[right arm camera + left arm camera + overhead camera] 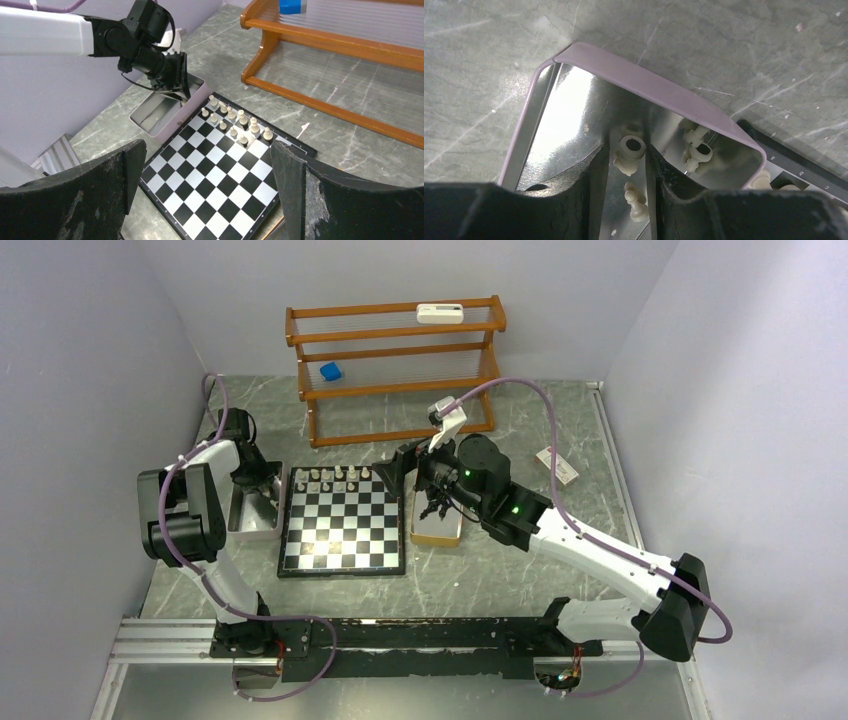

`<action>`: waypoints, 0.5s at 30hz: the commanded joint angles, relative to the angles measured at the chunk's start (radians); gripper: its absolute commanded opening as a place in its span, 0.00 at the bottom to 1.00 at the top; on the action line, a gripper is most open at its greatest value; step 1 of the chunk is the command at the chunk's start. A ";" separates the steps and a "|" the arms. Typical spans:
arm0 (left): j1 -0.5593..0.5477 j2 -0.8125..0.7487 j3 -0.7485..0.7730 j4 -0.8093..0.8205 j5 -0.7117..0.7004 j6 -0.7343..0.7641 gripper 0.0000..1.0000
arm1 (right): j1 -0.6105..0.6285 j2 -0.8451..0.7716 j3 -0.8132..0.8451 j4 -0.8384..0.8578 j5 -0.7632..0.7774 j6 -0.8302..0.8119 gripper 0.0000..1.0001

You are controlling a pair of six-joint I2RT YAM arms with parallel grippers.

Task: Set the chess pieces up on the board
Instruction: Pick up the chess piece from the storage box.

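The left gripper [181, 91] is down inside the metal tray [649, 82] just left of the board [345, 540]. Its jaws are narrowly parted around a cream piece [630, 149] lying on the tray floor; whether they touch it I cannot tell. The right gripper [436, 502] hangs wide open and empty by the board's right edge. Other cream pieces [338, 478] stand on the board's far rows.

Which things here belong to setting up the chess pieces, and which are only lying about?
Belong: board; cream pieces on its far rows; cream pieces in the metal tray.
Lying about: wooden rack; blue block and white device on it; card on the table.
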 commanded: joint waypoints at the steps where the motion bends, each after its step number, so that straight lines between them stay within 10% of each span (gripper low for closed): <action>1: 0.012 0.029 0.012 -0.026 0.018 0.020 0.37 | 0.003 -0.012 -0.015 0.015 0.015 -0.002 1.00; 15: 0.014 0.012 -0.008 -0.051 0.001 0.015 0.18 | 0.003 -0.028 -0.031 0.003 0.031 0.026 1.00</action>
